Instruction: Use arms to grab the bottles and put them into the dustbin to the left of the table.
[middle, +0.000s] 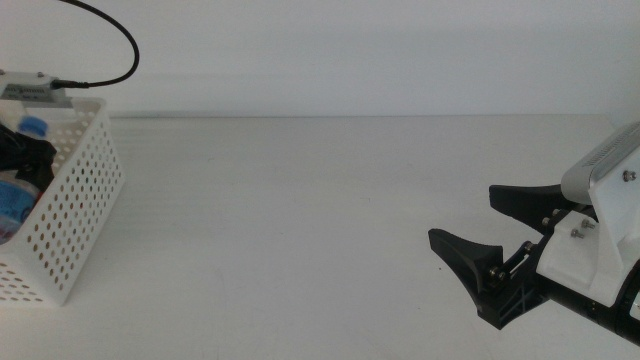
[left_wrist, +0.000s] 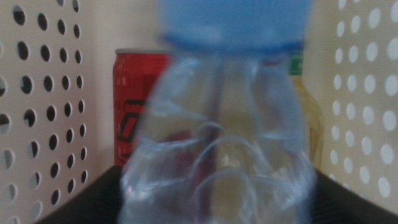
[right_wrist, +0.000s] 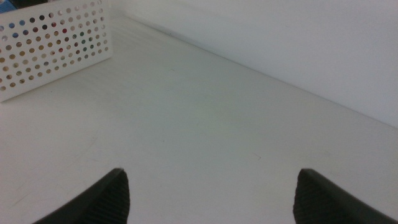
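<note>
- Bottles sat inside the dustbin (middle: 75, 215), the white perforated basket at the left end of the counter (middle: 300, 220); in the middle view a bottle's blue cap and blue label showed in its open top.
- Counter: plain white and matte, with faint ridged lines showing in the right wrist view near the basket.
- Right gripper (middle: 462, 218) was held well above the right side of the counter, well apart from the dustbin, with its two dark jaws spread wide and nothing between them; the right wrist view showed the same wide gap over bare surface.
- Left gripper was down inside the dustbin; only dark edges of it showed beside the water bottle (left_wrist: 217, 137), and whether it pinched the bottle or had let go could not be told.
- Water bottle: clear, crumpled, blue-capped, blurred and right in front of the left wrist camera, between the basket's perforated walls.
- Red can (left_wrist: 134, 106) stood upright behind it, bearing black markings too blurred to read.
- Yellow bottle (left_wrist: 309, 118) stood behind on the other side, a green cap showing; no writing legible.
</note>
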